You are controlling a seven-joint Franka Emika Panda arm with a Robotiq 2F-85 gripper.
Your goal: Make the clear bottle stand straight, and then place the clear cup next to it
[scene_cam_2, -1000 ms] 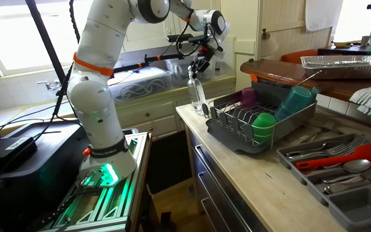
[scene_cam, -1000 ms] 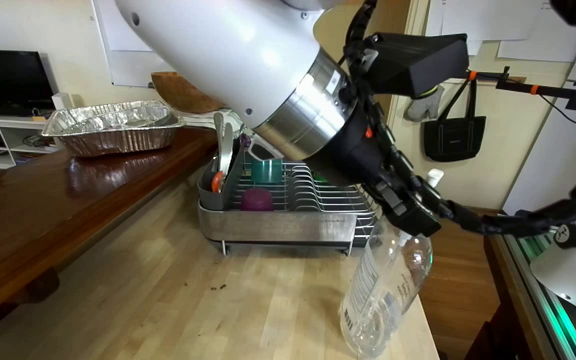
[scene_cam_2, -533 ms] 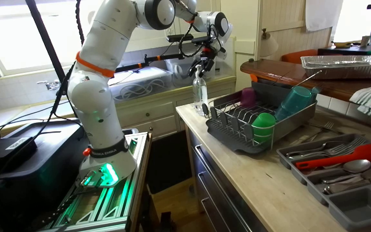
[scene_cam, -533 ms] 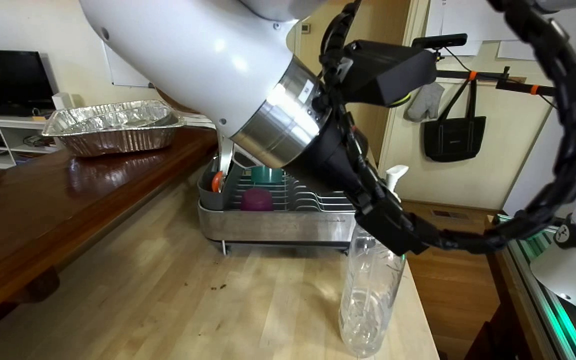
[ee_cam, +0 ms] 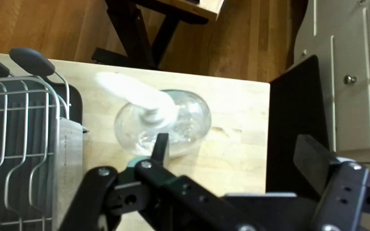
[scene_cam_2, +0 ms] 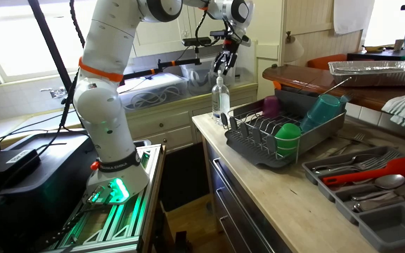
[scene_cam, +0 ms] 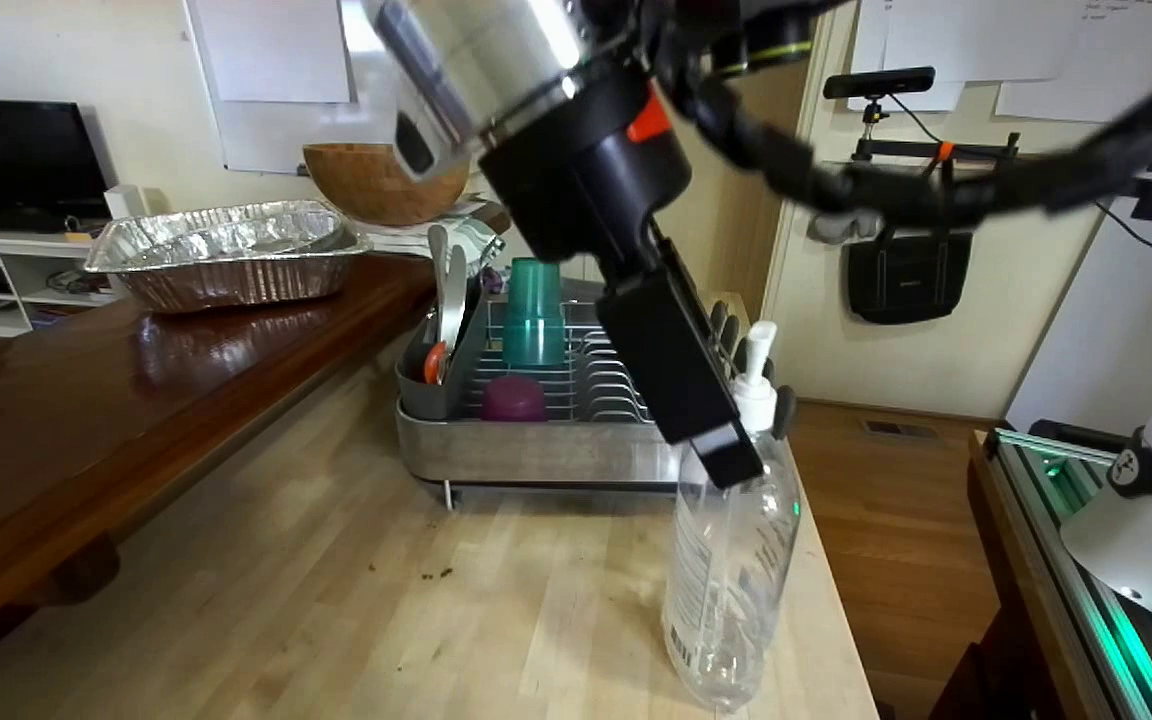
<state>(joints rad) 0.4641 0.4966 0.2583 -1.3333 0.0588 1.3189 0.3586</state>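
Upright near the counter's corner stands the clear bottle, its white pump nozzle on top; in an exterior view it rises beside the dish rack. Just above the nozzle is my gripper, pointing down with its jaws wide apart. In the wrist view the gripper has nothing between its fingers, and the bottle lies beyond one fingertip, outside the gap. The cup, a magenta-pink tumbler, sits in the rack in both exterior views, well away from my gripper.
The metal dish rack also holds a teal cup and a green cup. A grey cutlery tray lies along the counter. A foil pan rests on the higher wooden table. Close to the bottle runs the counter edge.
The bottle leaned a second ago with my gripper at its neck; now it stands upright. My gripper has opened, let go and risen above the nozzle.
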